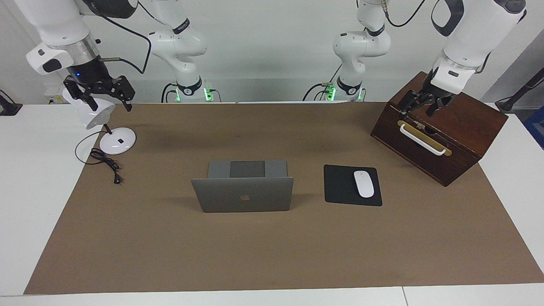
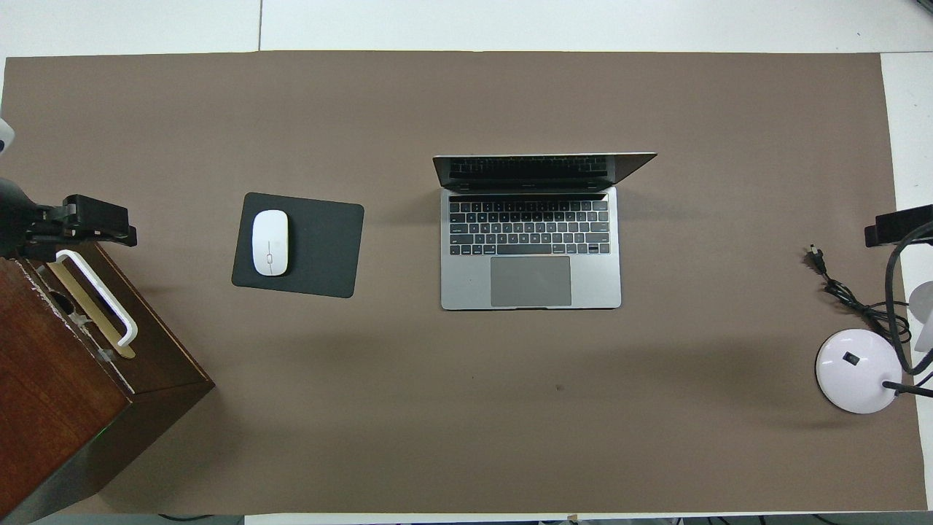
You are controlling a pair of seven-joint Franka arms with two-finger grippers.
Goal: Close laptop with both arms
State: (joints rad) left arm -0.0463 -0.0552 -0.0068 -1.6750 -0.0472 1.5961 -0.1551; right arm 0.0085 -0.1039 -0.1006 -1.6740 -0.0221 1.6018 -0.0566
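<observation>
The laptop (image 1: 242, 193) stands open in the middle of the brown mat (image 1: 272, 250), its lid upright with the logo facing away from the robots and the keyboard (image 2: 529, 227) toward them. Bare mat lies around all four of its edges.

The right gripper (image 1: 101, 92) hangs in the air over the white desk lamp (image 1: 105, 127) at its own end of the table, fingers spread apart and holding nothing. The laptop is well away from it, toward the table's middle, with open mat between the two; only the lamp's cable (image 1: 106, 163) lies on that stretch, close to the lamp's base.

The left gripper (image 1: 420, 103) hovers over the upper front edge of the wooden box (image 1: 442, 127), just above its white handle (image 1: 423, 140), fingers apart and empty. Between it and the laptop sits the black mouse pad (image 1: 342, 185) with the white mouse (image 1: 364, 183) on it, just beside the laptop and clear of the box.
</observation>
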